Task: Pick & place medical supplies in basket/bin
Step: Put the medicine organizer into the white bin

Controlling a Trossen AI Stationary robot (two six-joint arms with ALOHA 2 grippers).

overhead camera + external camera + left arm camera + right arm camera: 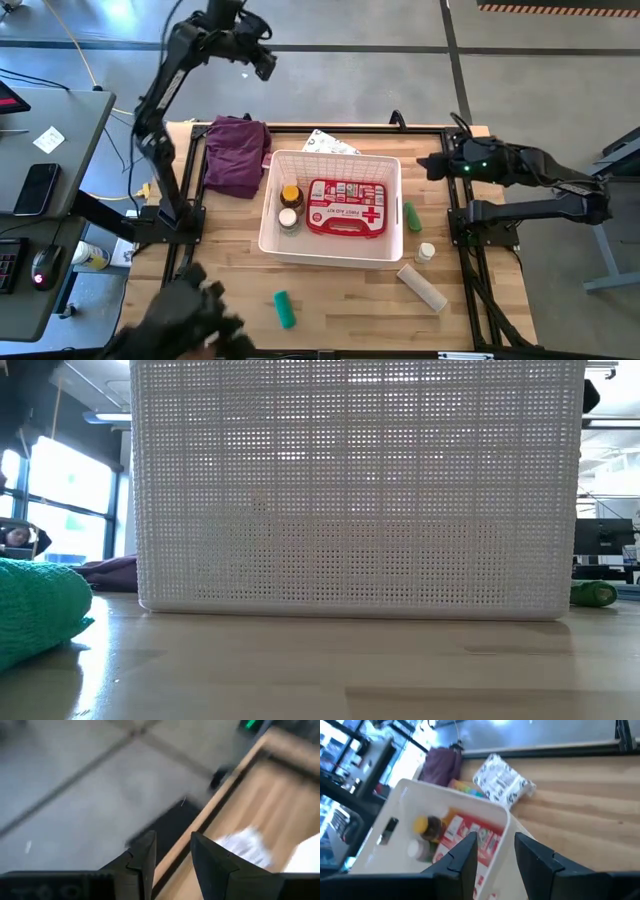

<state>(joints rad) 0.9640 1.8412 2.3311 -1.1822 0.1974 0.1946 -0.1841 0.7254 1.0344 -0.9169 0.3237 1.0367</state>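
The white slotted basket (330,248) (355,490) stands mid-table. In it lie the red first-aid pouch (346,206) (470,832), the amber bottle (291,195) (431,826) and a white-capped bottle (288,219). The white printed packet (331,143) (503,783) and the rainbow pill organizer (466,789) lie at the basket's far side. On the table to its right are the green tube (411,216) (592,593), a small white-capped bottle (426,252) and the beige roll (422,287). My left gripper (262,62) (172,847) is open, raised high beyond the far edge. My right gripper (430,165) (492,847) is open, right of the basket's far corner.
A purple cloth (237,155) (110,572) lies at the far left. A teal-green roll (285,309) (35,610) rests on the near part of the table. A dark blurred shape (190,320) covers the near left corner. A desk with a phone and mouse stands left of the table.
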